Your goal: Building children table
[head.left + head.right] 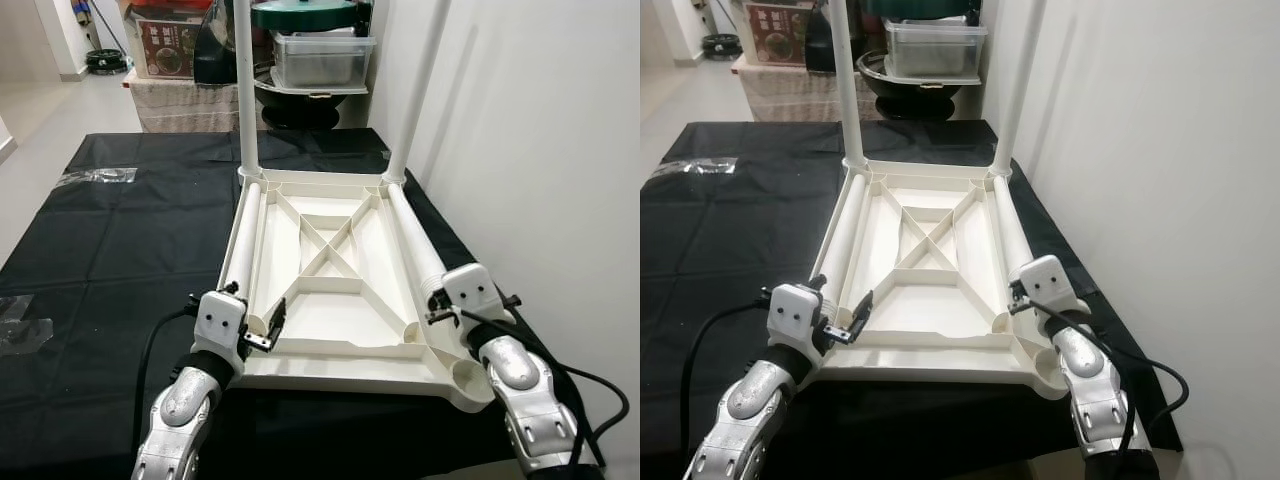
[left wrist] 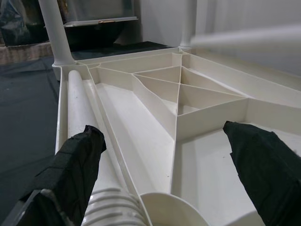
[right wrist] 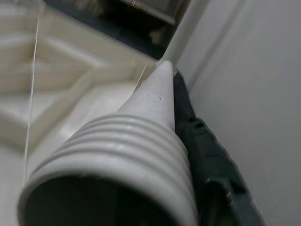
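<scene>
Tabletop [image 1: 330,300] is laid upside down on the black cloth [image 1: 110,250], ribs facing up. Two legs [image 1: 246,90] are seated upright in the far corner sockets. One loose leg is laid inside along the left [image 1: 243,255] edge. Left gripper [image 2: 164,169] is held wide open over the near left corner, fingers [image 2: 75,165] astride the loose leg's threaded end, nothing held. Right gripper [image 1: 440,300] holds the right leg by its threaded end [image 3: 117,160], lifted off the tabletop.

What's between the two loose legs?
In the left eye view, the ribbed underside of the upturned tabletop, its X-shaped ribs, separates the left loose leg from the right loose leg.
</scene>
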`<state>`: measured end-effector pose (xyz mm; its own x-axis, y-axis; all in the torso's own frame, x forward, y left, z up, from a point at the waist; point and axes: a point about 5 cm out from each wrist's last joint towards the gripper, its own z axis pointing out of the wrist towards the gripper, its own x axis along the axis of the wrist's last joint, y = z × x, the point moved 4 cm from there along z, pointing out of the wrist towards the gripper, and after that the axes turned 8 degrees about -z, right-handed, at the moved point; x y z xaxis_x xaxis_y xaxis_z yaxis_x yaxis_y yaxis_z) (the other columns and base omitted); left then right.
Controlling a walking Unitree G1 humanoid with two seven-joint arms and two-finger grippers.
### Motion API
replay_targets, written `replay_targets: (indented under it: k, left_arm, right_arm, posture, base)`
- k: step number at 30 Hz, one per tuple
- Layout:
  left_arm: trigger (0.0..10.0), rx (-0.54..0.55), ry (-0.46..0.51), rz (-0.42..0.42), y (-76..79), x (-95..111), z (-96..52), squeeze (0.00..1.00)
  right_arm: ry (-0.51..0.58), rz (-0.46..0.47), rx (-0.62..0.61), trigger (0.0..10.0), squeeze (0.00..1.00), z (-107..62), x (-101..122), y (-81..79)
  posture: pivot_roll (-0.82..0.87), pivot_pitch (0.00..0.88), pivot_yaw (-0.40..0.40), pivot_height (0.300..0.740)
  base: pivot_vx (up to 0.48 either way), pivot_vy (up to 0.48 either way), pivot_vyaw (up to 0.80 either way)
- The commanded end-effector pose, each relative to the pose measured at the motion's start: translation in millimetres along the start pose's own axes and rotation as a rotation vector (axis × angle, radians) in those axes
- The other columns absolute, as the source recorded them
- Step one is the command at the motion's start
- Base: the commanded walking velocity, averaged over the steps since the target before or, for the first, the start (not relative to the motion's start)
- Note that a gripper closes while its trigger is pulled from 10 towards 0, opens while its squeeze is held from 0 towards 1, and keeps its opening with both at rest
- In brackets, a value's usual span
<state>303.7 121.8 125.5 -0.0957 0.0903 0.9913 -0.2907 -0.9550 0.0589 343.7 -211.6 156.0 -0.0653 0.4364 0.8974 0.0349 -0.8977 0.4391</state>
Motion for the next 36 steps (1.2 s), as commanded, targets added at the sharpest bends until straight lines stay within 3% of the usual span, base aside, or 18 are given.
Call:
replay_targets:
  k: [1,2,5,7,10,11,12,13,14,15,16,17,18,20,22,25,33,36]
  left_arm:
    - [10.0,-0.008,-0.008,0.002,0.3,-3.0,1.4,0.00]
    - [10.0,-0.008,-0.008,0.002,0.3,-3.0,1.4,0.00]
    - [10.0,-0.008,-0.003,-0.008,-0.7,-1.6,2.2,0.00]
    - [10.0,-0.007,-0.001,-0.017,-0.9,-0.9,2.6,0.00]
    - [10.0,0.008,0.014,-0.103,-2.5,3.4,4.8,0.00]
    - [10.0,0.020,0.037,-0.206,-5.2,10.7,7.3,0.00]
    - [10.0,0.020,0.037,-0.206,-5.2,10.7,7.3,0.00]
    - [10.0,0.019,0.069,-0.343,-7.5,20.9,10.1,0.00]
    - [10.0,0.019,0.069,-0.343,-7.5,20.9,10.1,0.00]
    - [10.0,-0.003,0.105,-0.474,-8.2,31.8,11.4,0.00]
    - [10.0,-0.003,0.105,-0.474,-8.2,31.8,11.4,0.00]
    - [10.0,-0.064,0.139,-0.608,-5.0,44.0,10.9,0.00]
    - [10.0,-0.064,0.139,-0.608,-5.0,44.0,10.9,0.00]
    - [10.0,-0.241,0.210,-0.807,8.2,70.1,3.0,0.00]
    - [10.0,-0.241,0.210,-0.807,8.2,70.1,3.0,0.00]
    - [10.0,-0.397,0.288,-0.967,18.9,92.6,-8.4,0.00]
    - [10.0,-0.445,0.305,-1.020,22.1,98.4,-12.4,0.00]
    - [10.0,-0.427,0.310,-1.084,13.1,98.6,-12.6,0.00]
  right_arm:
    - [0.140,0.257,-0.005,0.0,0.00,6.1,38.0,20.7]
    - [0.140,0.257,-0.005,0.0,0.00,6.1,38.0,20.7]
    - [0.263,0.478,0.159,0.0,0.00,3.0,68.4,17.3]
    - [0.302,0.545,0.225,0.0,0.00,0.3,77.5,15.1]
    - [0.344,0.638,0.323,0.0,0.00,-4.7,85.5,8.7]
    - [0.352,0.671,0.408,0.0,0.00,-10.5,88.2,-3.9]
    - [0.352,0.671,0.408,0.0,0.00,-10.5,88.2,-3.9]
    - [0.358,0.714,0.539,0.0,0.00,-20.8,91.0,-22.7]
    - [0.358,0.714,0.539,0.0,0.00,-20.8,91.0,-22.7]
    - [0.348,0.742,0.667,0.0,0.00,-32.6,90.4,-41.7]
    - [0.348,0.742,0.667,0.0,0.00,-32.6,90.4,-41.7]
    - [0.321,0.757,0.784,0.0,0.00,-44.5,84.9,-60.1]
    - [0.321,0.757,0.784,0.0,0.00,-44.5,84.9,-60.1]
    - [0.233,0.793,0.853,0.0,0.00,-49.1,65.4,-78.2]
    - [0.233,0.793,0.853,0.0,0.00,-49.1,65.4,-78.2]
    - [0.202,0.848,0.892,0.0,0.00,-48.8,61.9,-84.4]
    - [0.197,0.874,0.959,0.0,0.00,-55.3,66.0,-89.1]
    - [0.202,0.926,0.996,0.0,0.00,-60.8,70.0,-87.4]
  posture:
    - [-0.02,0.000,-0.071,0.740]
    - [-0.02,0.000,-0.071,0.740]
    - [-0.02,0.000,-0.066,0.740]
    - [-0.02,0.000,-0.066,0.740]
    - [-0.02,0.000,-0.068,0.740]
    - [-0.01,0.000,-0.071,0.740]
    - [-0.01,0.000,-0.071,0.740]
    - [-0.01,0.000,-0.073,0.740]
    - [-0.01,0.000,-0.073,0.740]
    - [0.00,0.000,-0.073,0.740]
    - [0.00,0.000,-0.073,0.740]
    - [0.00,0.000,-0.073,0.740]
    - [0.00,0.000,-0.073,0.740]
    - [0.01,0.000,-0.074,0.740]
    - [0.01,0.000,-0.074,0.740]
    - [0.02,0.000,-0.078,0.740]
    - [0.02,0.000,-0.083,0.740]
    - [0.01,0.000,-0.080,0.740]
  base:
    - [0.000,0.000,0.00]
    - [0.000,0.000,0.00]
    - [0.000,0.000,0.00]
    - [0.000,0.000,0.00]
    - [0.000,0.000,0.00]
    - [0.000,0.000,0.00]
    - [0.000,0.000,0.00]
    - [0.000,0.000,0.00]
    - [0.000,0.000,0.00]
    - [0.000,0.000,0.00]
    - [0.000,0.000,0.00]
    - [0.000,0.000,0.00]
    - [0.000,0.000,0.00]
    - [0.000,0.000,0.00]
    - [0.000,0.000,0.00]
    - [0.000,0.000,0.00]
    - [0.000,0.000,0.00]
    - [0.000,0.000,0.00]
